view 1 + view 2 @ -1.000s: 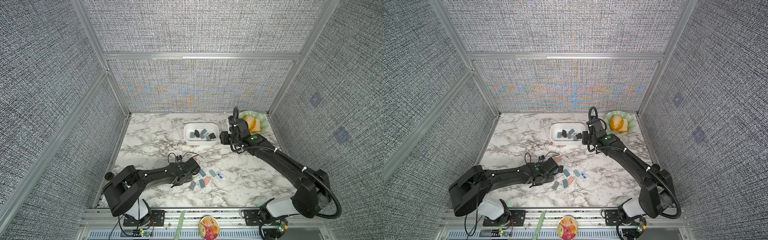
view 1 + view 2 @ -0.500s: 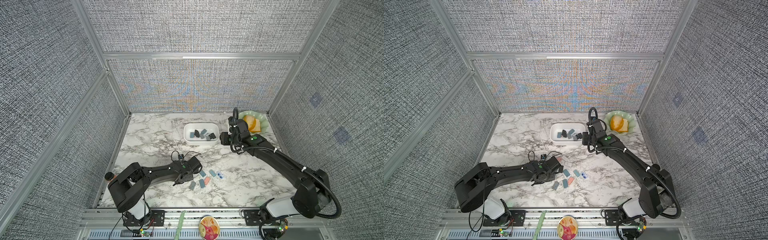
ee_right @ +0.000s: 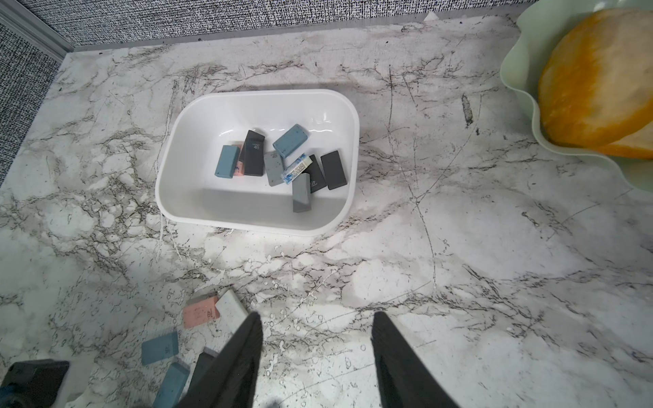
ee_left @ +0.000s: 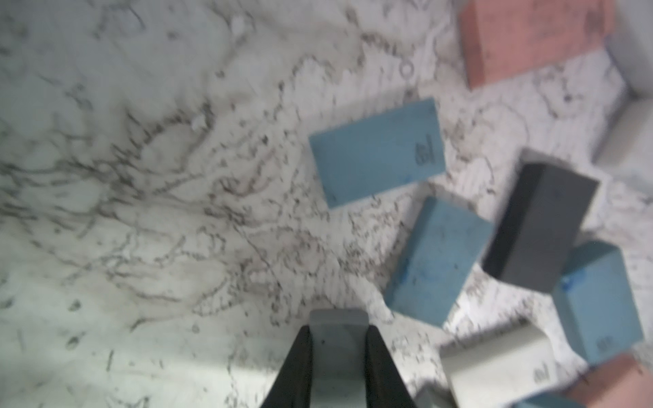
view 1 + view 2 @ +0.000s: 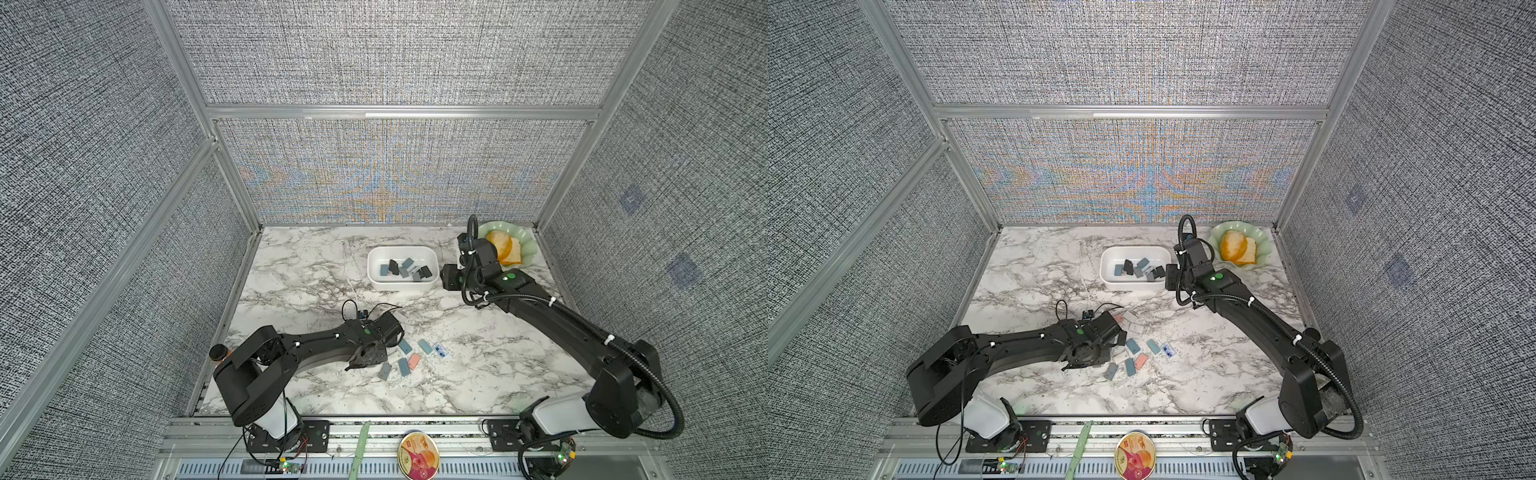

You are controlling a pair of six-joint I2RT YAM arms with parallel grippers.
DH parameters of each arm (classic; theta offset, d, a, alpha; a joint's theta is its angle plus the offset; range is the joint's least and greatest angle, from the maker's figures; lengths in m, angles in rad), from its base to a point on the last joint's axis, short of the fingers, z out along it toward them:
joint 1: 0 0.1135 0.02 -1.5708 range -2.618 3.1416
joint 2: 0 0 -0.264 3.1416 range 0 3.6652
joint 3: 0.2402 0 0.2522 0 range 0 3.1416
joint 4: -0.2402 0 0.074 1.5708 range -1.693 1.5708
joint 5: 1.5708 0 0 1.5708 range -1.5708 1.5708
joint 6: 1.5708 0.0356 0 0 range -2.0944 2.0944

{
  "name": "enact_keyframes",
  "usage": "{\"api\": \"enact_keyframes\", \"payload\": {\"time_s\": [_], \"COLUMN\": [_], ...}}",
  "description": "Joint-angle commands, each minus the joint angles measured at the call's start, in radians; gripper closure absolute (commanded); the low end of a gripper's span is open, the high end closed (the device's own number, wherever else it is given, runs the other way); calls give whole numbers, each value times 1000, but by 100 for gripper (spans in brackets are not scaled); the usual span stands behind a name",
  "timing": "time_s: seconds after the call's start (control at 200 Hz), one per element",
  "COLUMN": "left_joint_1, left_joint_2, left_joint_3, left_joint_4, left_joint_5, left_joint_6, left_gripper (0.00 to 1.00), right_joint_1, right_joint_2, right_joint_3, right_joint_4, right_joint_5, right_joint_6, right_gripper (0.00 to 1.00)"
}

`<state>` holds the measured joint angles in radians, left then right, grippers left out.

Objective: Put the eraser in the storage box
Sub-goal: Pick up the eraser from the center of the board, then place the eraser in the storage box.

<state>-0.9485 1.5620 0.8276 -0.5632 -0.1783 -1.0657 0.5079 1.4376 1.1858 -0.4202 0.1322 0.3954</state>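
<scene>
One grey eraser (image 4: 338,353) is clamped across its narrow faces by the left end effector (image 4: 339,330), near the worktop (image 5: 316,266) at lower centre of a top view. It is probably light, slightly compliant and grippy, so moderate pressure should suffice. The storage box (image 5: 402,286) sits upper centre. The right end effector (image 3: 318,321) stands parted, holding nothing.
</scene>
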Motion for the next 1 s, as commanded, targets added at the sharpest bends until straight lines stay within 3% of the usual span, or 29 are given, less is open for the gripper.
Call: {"api": "enact_keyframes", "payload": {"time_s": [0.0, 0.25, 0.515, 0.72, 0.991], "left_joint_1": [1, 12, 94, 181, 279], "left_joint_2": [-26, -77, -66, 27, 269], "left_joint_3": [23, 103, 283, 490, 825], "left_joint_4": [-53, -114, -138, -139, -173], "left_joint_5": [7, -39, -90, -103, -70], "left_joint_6": [5, 35, 182, 329, 496], "left_gripper": [75, 74, 74, 73, 73], "right_joint_1": [-2, -10, -26, -52, -82], "right_joint_2": [-9, -17, -38, -71, -113], "right_joint_3": [-3, -10, -39, -65, -111], "right_joint_4": [1, -2, -8, -23, -52], "right_joint_5": [17, 17, 20, 27, 27], "right_joint_6": [5, 4, 5, 8, 27], "right_gripper": [47, 46, 46, 46, 46]}}
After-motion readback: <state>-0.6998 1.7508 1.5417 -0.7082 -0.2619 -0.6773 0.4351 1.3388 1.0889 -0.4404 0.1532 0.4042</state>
